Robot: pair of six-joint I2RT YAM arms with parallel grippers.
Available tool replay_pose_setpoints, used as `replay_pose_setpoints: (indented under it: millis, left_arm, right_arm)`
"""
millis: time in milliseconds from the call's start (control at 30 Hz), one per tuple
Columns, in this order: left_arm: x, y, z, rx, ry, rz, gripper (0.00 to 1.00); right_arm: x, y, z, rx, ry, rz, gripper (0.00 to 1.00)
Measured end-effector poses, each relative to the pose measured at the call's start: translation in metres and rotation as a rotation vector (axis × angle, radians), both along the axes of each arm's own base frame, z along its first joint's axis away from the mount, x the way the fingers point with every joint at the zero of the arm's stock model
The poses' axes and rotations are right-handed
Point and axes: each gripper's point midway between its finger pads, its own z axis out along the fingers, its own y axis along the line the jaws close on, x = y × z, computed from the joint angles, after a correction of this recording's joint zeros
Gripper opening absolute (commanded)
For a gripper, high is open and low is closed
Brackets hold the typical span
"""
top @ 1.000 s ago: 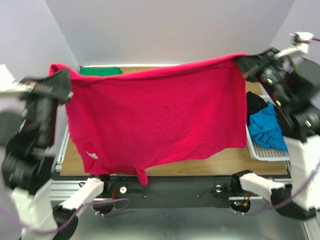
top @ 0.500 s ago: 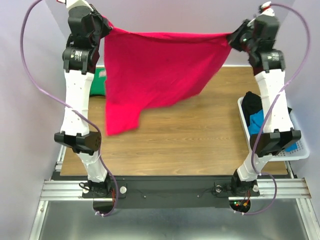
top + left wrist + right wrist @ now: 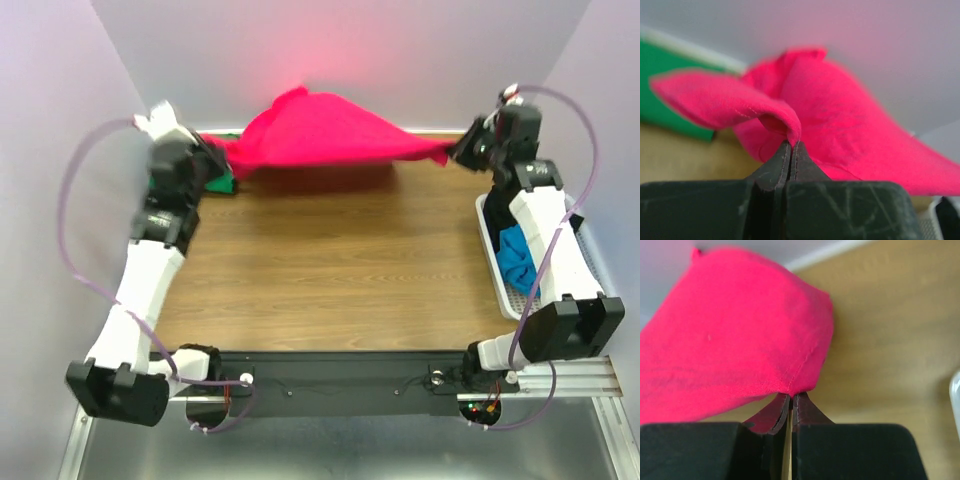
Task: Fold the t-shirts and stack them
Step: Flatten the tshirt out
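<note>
1. red t-shirt (image 3: pixel 320 135): strung btwn both grippers along the table's (image 3: pixel 330 270) far edge. Its middle is puffed up in a hump vs. the back wall (image 3: pixel 330 50). Can't tell if the underside touches the wood.
2. left gripper (image 3: pixel 791 145): at the table's far-left corner. Fingers pressed together w/ a fold of the red t-shirt's edge pinched btwn the tips; the cloth curls over them.
3. right gripper (image 3: pixel 790 396): at the table's far-right corner, above bare wood. Fingers clamped on a hemmed corner of the red t-shirt, no gap visible.
4. green t-shirt (image 3: pixel 670 95): lies at the table's far-left corner, just behind the left gripper, mostly hidden by arm + red cloth.
5. basket (image 3: pixel 492 262): white, on the table's right edge, w/ the right arm crossing over it.
6. black t-shirt (image 3: pixel 500 215): in the basket, at the end toward the table's far side, crumpled.
7. blue t-shirt (image 3: pixel 517 258): in the basket too, bunched up, touching the black t-shirt on the side toward the table's near edge.
</note>
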Motion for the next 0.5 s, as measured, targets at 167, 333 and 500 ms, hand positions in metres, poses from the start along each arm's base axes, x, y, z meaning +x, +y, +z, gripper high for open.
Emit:
replay_pose_setpoints:
  millis: [167,333,500]
  left_arm:
    - [-0.039,-0.010,-0.234,-0.023,0.480,0.005,0.00]
    - [-0.132,-0.027,-0.341,-0.032,0.780,-0.046,0.54]
    - [-0.149,-0.033,-0.298,-0.111,0.660,-0.067,0.99]
  right_arm:
    - [-0.045,0.003,-0.130,0.004,0.286,0.026,0.06]
    - [-0.115,0.005,-0.204,0.034,0.463,0.030,0.28]
    - [-0.167,0.001,-0.245,0.039,0.553,0.006,0.99]
